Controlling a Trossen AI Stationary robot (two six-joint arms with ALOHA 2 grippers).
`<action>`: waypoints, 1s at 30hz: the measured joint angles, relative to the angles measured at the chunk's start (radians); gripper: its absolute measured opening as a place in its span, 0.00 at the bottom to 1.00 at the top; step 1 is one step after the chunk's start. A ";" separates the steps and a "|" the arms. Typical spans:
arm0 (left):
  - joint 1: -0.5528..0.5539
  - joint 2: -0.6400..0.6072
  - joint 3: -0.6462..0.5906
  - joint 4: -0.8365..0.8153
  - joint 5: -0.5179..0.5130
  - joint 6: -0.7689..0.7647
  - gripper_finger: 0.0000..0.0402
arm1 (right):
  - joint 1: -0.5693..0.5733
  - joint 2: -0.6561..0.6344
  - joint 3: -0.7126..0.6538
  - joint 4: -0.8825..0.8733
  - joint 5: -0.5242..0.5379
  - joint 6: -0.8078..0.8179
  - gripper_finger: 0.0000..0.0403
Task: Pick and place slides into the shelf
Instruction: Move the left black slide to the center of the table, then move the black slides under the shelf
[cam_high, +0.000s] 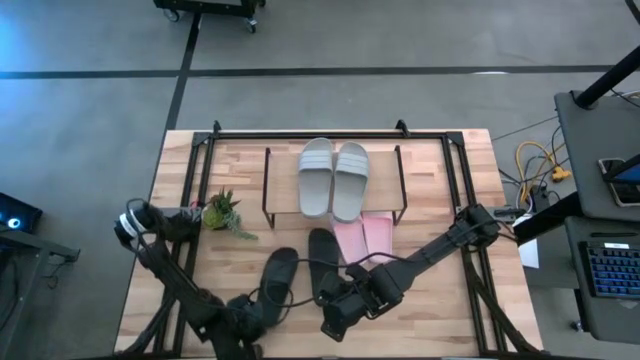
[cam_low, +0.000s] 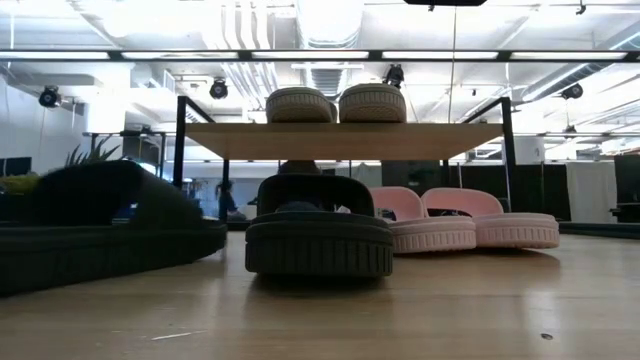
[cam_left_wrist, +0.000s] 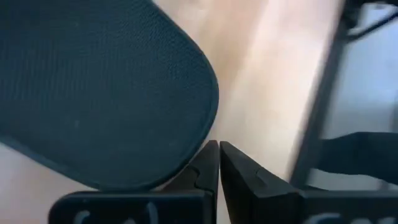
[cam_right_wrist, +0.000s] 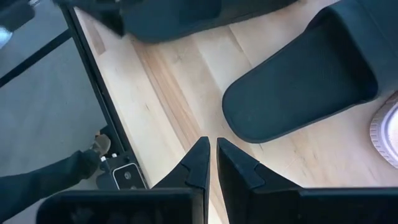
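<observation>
Two black slides remain on the open table, in front of the shelf (cam_high: 333, 160); the right-hand black slide (cam_high: 323, 262) lies with its long axis running front to back, heel end just beside the right gripper (cam_high: 335, 322), whose fingers are pressed together and hold nothing. The left gripper (cam_high: 243, 312), likewise closed and empty, sits at the heel of the other black slide (cam_high: 277, 280); each arm is nearest its own slide. Grey-green pair (cam_high: 334, 176) already rests on the top board; pink pair (cam_high: 362, 236) lies beneath it.

left tool (cam_left_wrist: 219, 163) fingers together, beside black slide (cam_left_wrist: 99, 93) on wooden table (cam_left_wrist: 273, 87)
</observation>
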 joint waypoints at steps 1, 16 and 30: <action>0.005 -0.006 -0.002 -0.031 -0.003 0.000 0.00 | 0.000 0.000 0.000 0.000 0.000 -0.001 0.06; 0.166 -0.014 -0.023 -0.059 0.000 0.233 0.00 | -0.015 0.000 0.000 -0.018 0.006 -0.045 0.06; 0.261 -0.023 -0.022 -0.041 0.006 0.431 0.00 | -0.009 0.000 0.000 -0.047 0.028 0.024 0.06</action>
